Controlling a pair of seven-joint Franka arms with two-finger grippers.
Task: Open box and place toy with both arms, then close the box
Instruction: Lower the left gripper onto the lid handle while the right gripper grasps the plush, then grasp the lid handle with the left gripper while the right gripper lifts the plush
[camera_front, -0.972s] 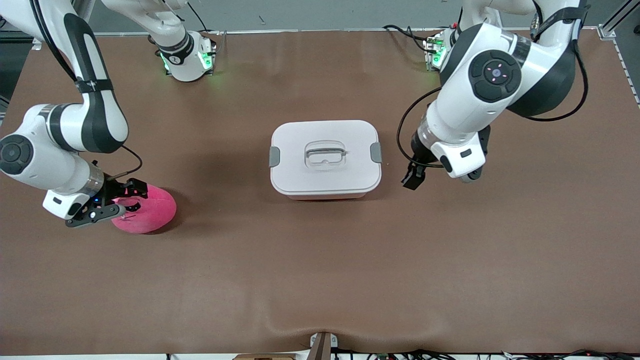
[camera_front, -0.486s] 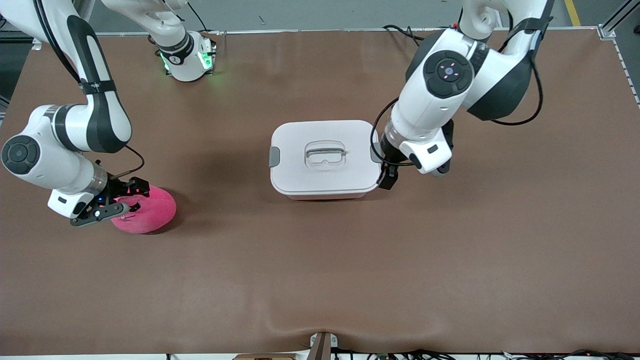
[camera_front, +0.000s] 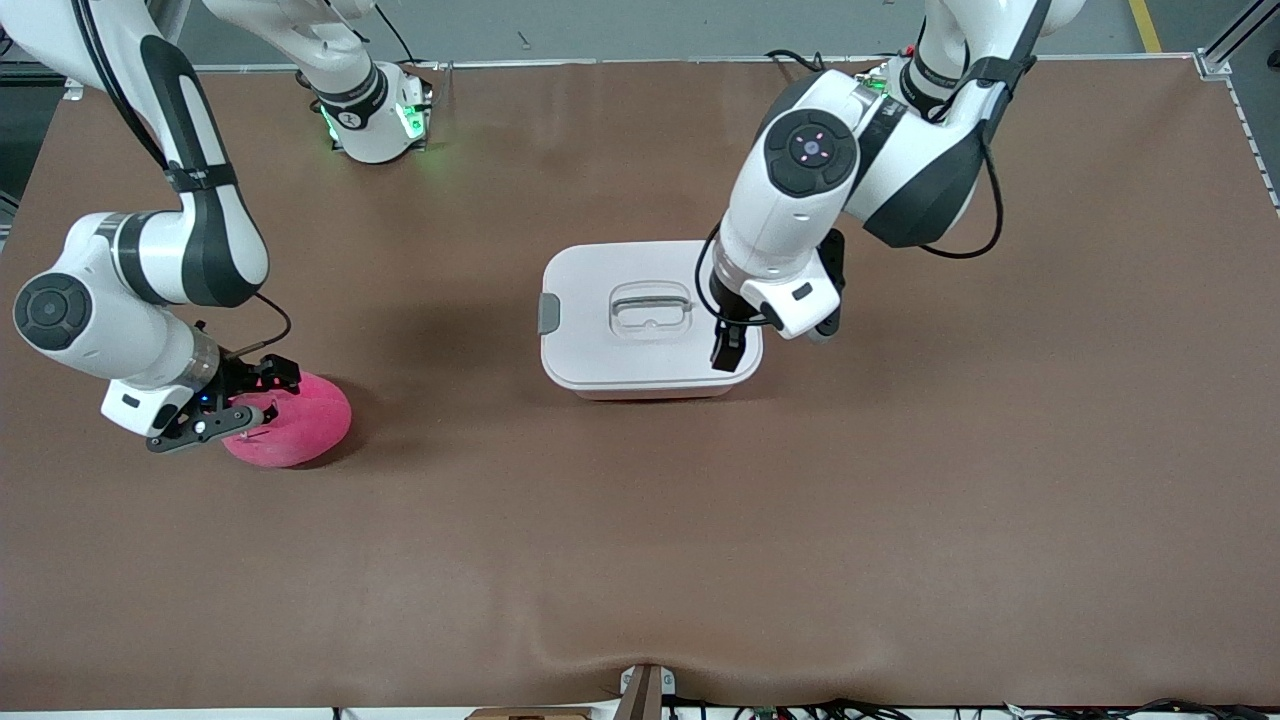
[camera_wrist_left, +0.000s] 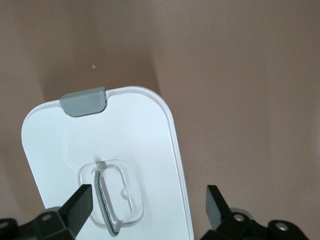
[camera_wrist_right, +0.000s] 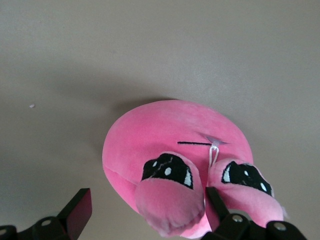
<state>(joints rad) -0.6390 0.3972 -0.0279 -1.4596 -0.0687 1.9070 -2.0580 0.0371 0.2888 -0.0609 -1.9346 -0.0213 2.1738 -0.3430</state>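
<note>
The box (camera_front: 600, 375) stands shut at the table's middle, with its white lid (camera_front: 590, 290), one grey clip (camera_front: 548, 313) and recessed handle (camera_front: 651, 307) showing. The other clip is hidden under the left wrist. My left gripper (camera_front: 727, 347) is open over the lid's end toward the left arm's side. In the left wrist view the lid (camera_wrist_left: 140, 130), a clip (camera_wrist_left: 83, 101) and the handle (camera_wrist_left: 106, 202) lie under the open left gripper (camera_wrist_left: 148, 205). The pink toy (camera_front: 305, 425) lies toward the right arm's end. My right gripper (camera_front: 255, 400) is open, low over it. In the right wrist view one nub of the toy (camera_wrist_right: 165, 135) lies between the right gripper's (camera_wrist_right: 148, 210) fingers.
The brown mat (camera_front: 640, 520) covers the table and has a small ridge near the front edge (camera_front: 560, 650). The right arm's green-lit base (camera_front: 375, 120) stands at the back. Cables run along the front edge.
The left arm swung from beside the box toward the right arm's end, and its gripper now hangs over the lid. The right gripper has hardly moved at the toy.
</note>
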